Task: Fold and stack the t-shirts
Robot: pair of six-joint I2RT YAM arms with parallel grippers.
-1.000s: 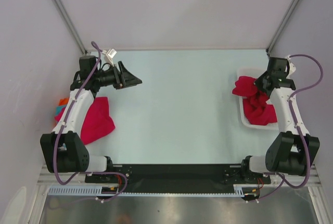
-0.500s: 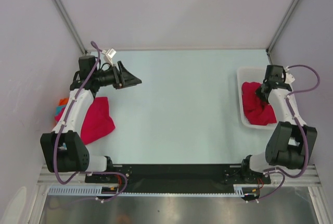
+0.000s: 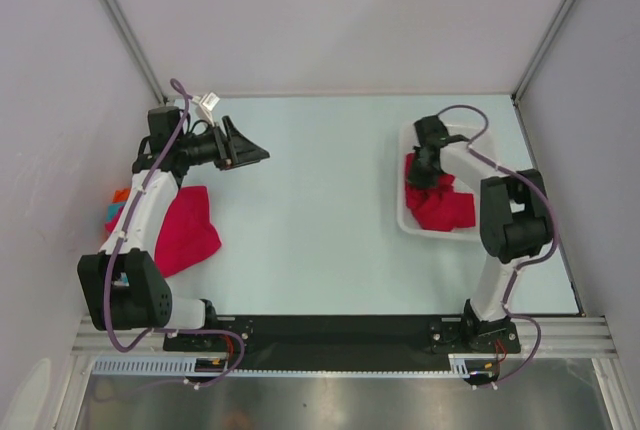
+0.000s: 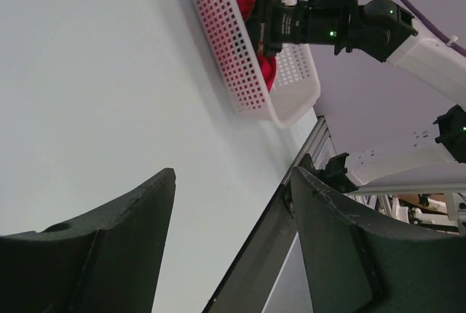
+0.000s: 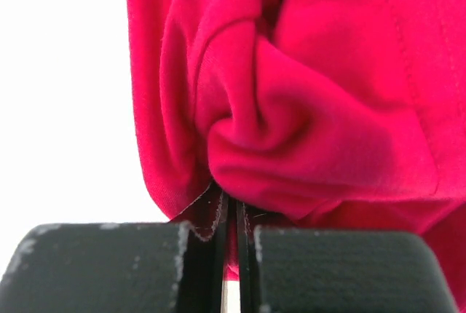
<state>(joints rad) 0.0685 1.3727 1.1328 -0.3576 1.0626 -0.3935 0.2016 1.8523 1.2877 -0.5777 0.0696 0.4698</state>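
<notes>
Change noted: over the last second the right arm has swung from the far right toward the middle of the table (image 3: 330, 180), and the white mesh basket (image 3: 402, 200) has slid inward with it, off its earlier spot at the right edge. The right gripper (image 5: 231, 218) is clamped tight on a fold of the crumpled red shirt (image 5: 313, 109); the bulk of that shirt is in the basket, bunched and unfolded. Reading: the pull is dragging basket and cloth together rather than lifting the shirt free, so this shirt is not yet out for folding. Likely the cloth needs to go up and over the rim before it can be spread on the open table. The left gripper (image 3: 258, 156) hovers over the far left of the table, jaws wide apart, holding nothing, unchanged over the same second. Below that arm a second red shirt (image 3: 188, 228) lies at the left edge, loosely folded as far as can be told, with small orange and teal garments (image 3: 118, 202) just beside it. Obstacle: the basket wall around the gripped shirt; the middle of the table carries nothing.
</notes>
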